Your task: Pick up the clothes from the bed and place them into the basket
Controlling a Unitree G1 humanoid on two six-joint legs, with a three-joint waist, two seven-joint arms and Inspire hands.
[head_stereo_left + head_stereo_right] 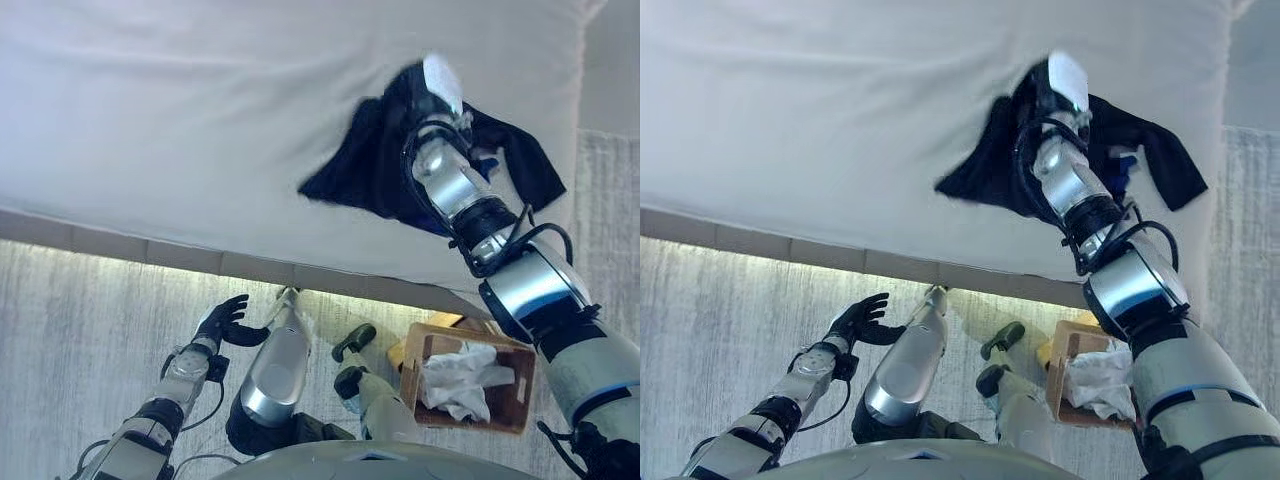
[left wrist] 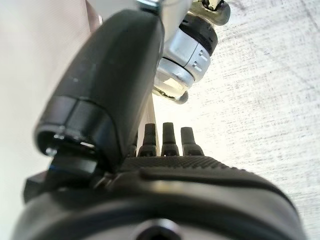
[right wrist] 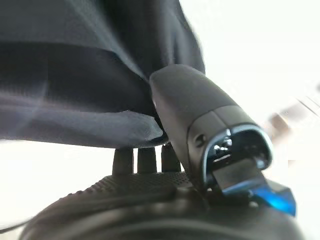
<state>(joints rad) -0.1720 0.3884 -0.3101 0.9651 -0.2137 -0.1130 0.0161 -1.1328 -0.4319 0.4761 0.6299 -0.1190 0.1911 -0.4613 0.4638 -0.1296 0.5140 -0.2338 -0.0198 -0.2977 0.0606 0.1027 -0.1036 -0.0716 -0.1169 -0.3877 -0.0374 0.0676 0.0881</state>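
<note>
A dark garment (image 1: 360, 165) lies crumpled on the white bed (image 1: 180, 120), near its right side. My right hand (image 1: 432, 85) reaches over it. In the right wrist view the thumb (image 3: 185, 110) is at the edge of the dark cloth (image 3: 75, 75) and the hand is still partly open, closing on the garment. A wooden basket (image 1: 522, 385) stands on the floor below the bed's edge at the lower right, with white clothes (image 1: 460, 380) in it. My left hand (image 1: 225, 322) hangs low over the floor by the bed's edge, fingers straight and empty.
The bed's front edge (image 1: 150, 250) runs across the view, with grey carpet (image 1: 80, 330) below it. More carpet (image 1: 605, 200) lies to the right of the bed.
</note>
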